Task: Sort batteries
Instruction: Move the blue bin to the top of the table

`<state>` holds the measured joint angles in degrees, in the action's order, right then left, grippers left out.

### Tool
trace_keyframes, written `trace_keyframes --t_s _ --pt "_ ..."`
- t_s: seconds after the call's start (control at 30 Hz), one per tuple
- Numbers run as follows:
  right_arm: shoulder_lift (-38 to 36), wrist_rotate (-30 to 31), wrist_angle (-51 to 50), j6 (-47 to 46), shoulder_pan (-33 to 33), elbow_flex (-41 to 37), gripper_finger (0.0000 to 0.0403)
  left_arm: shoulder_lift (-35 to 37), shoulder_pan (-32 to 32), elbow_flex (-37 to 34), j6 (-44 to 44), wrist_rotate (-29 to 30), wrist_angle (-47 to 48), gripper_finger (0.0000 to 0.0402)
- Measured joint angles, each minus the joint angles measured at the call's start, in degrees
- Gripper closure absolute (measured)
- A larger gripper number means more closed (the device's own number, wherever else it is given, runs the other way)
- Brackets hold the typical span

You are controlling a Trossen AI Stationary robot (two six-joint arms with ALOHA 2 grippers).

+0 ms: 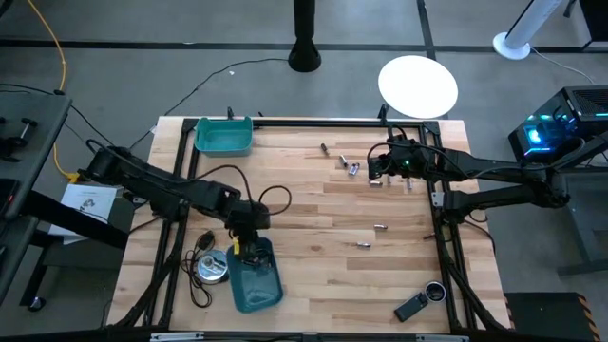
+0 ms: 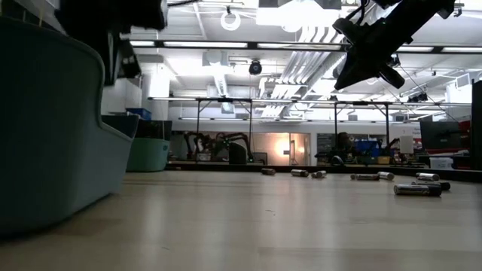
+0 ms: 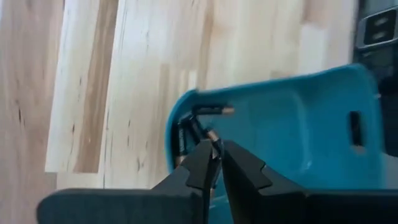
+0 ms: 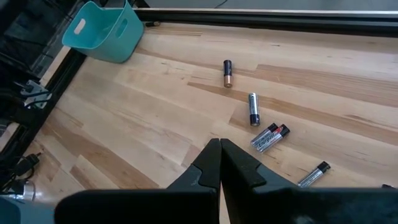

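Closed dark fingers of the left gripper [image 3: 214,163] hang over the near teal bin [image 1: 256,280], which already holds some batteries [image 3: 199,124], while the right gripper [image 4: 219,155], also closed and empty, hovers above several loose batteries [image 4: 253,109] awaiting sorting.

text: none legible | batteries [image 4: 270,137]: labels seemingly too small to read
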<state>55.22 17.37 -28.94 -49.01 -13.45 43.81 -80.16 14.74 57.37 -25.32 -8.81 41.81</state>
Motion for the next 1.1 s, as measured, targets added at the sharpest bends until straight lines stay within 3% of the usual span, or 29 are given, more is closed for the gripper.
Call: trace_keyframes --t_s 0.27,0.5,0.7,0.93,1.0,1.1 --pt "0.0 0.3 -0.1 0.2 0.0 0.0 0.0402 1.1 2.0 2.5 1.5 3.6 13.2 0.0305" --pt "0.0 0.4 -1.0 0.6 0.0 0.0 0.0402 -1.2 2.7 2.5 0.4 4.4 10.6 0.0220" --pt "0.0 0.5 -1.3 0.6 0.0 0.0 0.0402 -5.2 2.6 2.5 -1.1 5.0 11.1 0.0194" --pt "0.0 0.5 -1.5 0.6 0.0 0.0 0.0402 -11.3 2.5 2.5 -1.5 5.0 11.1 0.0201" --pt "0.0 0.4 -1.5 0.6 0.0 0.0 0.0402 -12.3 2.5 2.5 -0.8 5.1 11.3 0.0231" --pt "0.0 0.4 -1.6 0.5 0.0 0.0 0.0402 -12.8 1.8 2.5 1.5 6.9 11.0 0.0322"
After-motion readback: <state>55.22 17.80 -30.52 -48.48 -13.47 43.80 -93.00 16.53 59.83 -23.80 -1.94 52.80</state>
